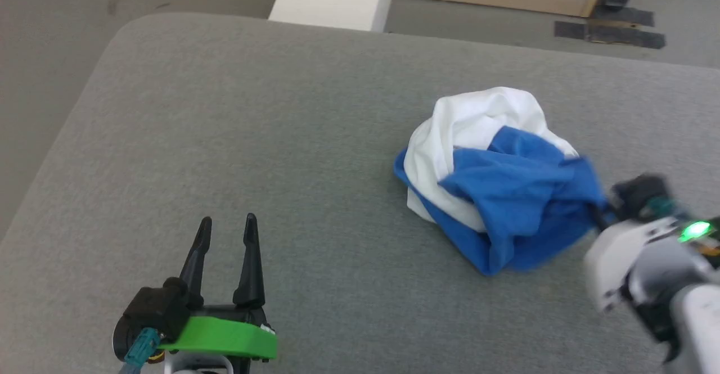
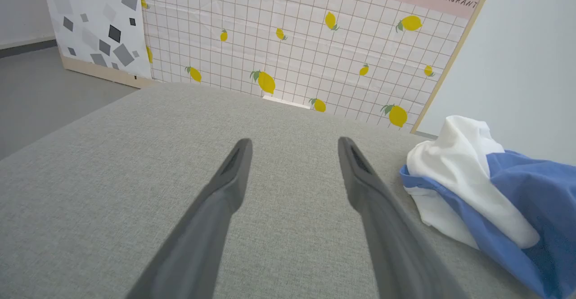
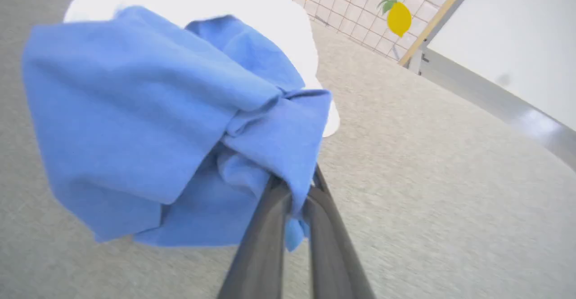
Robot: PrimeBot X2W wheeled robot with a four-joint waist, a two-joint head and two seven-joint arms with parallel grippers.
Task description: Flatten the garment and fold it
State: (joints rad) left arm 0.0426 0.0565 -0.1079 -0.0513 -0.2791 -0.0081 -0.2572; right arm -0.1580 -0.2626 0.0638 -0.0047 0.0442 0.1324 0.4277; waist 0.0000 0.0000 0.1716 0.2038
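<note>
The garment [image 3: 148,110] is seen bunched up, with its white part behind the blue. A blue fold is pinched between the two dark fingers [image 3: 261,245] of the right claw [image 3: 294,191], which are drawn together. A grey fabric desk [image 3: 427,177] is seen beneath, and a lemon-printed grid panel [image 3: 360,11] beyond.

Bright, flat, even light; the blur is all on my right side.
Light is diffuse and I can't place the source, with just a faint soft shadow under the garment [image 1: 495,188]. In head view the right gripper [image 1: 604,216] is motion-smeared and its green LED blooms. Right wrist view is soft mainly at the near fingers, and the garment's white part is clipped at the top. Left wrist view is sharp on the table [image 2: 90,191], but the left gripper [image 2: 294,141] is soft up close, and I see wide-angle bending at the edges.
</note>
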